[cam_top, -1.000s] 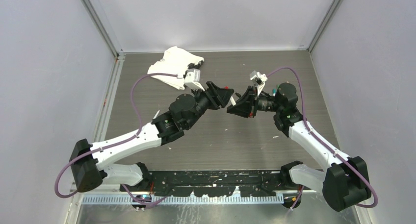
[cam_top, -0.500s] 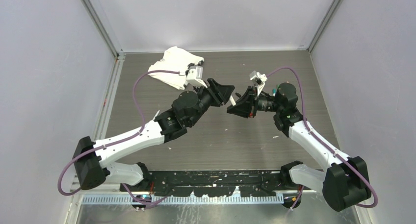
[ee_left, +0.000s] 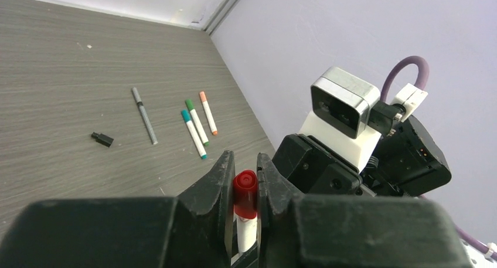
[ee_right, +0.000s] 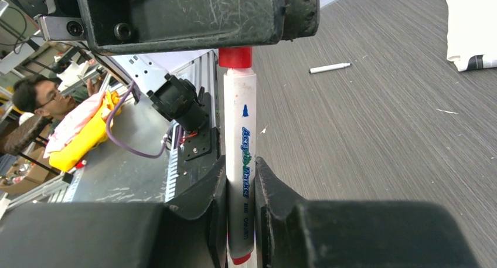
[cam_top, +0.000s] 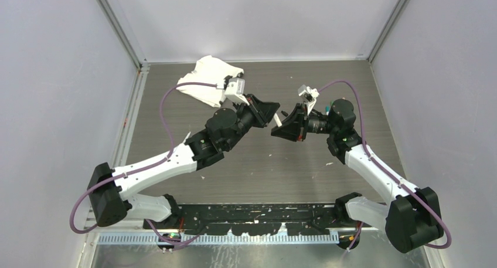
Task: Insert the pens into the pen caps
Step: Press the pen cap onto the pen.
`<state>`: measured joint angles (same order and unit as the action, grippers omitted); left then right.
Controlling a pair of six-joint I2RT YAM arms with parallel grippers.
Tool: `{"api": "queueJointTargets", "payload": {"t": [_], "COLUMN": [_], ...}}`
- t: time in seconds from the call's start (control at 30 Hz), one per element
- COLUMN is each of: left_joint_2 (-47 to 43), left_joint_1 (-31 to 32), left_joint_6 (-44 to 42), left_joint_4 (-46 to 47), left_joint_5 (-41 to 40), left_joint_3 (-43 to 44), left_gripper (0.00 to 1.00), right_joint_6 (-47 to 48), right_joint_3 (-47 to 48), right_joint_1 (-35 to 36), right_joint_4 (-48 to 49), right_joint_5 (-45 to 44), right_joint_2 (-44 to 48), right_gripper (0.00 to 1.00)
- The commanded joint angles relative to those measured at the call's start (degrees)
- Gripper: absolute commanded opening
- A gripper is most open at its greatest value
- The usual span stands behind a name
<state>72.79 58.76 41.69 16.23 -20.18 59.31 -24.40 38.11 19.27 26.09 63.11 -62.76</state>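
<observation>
My left gripper (ee_left: pixel 245 181) is shut on a red pen cap (ee_left: pixel 245 187). The cap sits on the end of a white pen (ee_right: pixel 241 156). My right gripper (ee_right: pixel 241 183) is shut on that pen's barrel. The two grippers meet above the table's middle, the left (cam_top: pixel 271 116) against the right (cam_top: pixel 281 129). In the right wrist view the red cap (ee_right: pixel 235 57) shows just under the left gripper's fingers (ee_right: pixel 193 13). On the table lie a slim grey pen (ee_left: pixel 144 115), capped teal (ee_left: pixel 193 134), green (ee_left: pixel 197 122) and salmon (ee_left: pixel 207 112) pens, and a black cap (ee_left: pixel 102 139).
A crumpled white cloth (cam_top: pixel 205 77) lies at the back left. One uncapped white pen (ee_right: pixel 330 67) lies alone on the table. Small white flecks are scattered about. Grey walls close in the table on three sides.
My left wrist has shifted a little toward the back and right, closer against the right gripper. The right arm has not moved.
</observation>
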Motion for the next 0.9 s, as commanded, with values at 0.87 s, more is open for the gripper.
{"api": "queueJointTargets", "payload": {"t": [0.87], "left_joint_2": [1.53], "left_joint_1": [-10.16], "left_joint_6": [6.9], "left_joint_4": [38.52], "left_joint_5": [45.18], "left_joint_3": [-10.27], "left_gripper": [0.01], "right_joint_6": [-19.67], "right_joint_3": [2.1], "right_joint_1": [-0.64], "right_joint_4": [16.39], "right_joint_5": [3.12], "right_joint_2": [-1.59], "right_gripper": [0.01]}}
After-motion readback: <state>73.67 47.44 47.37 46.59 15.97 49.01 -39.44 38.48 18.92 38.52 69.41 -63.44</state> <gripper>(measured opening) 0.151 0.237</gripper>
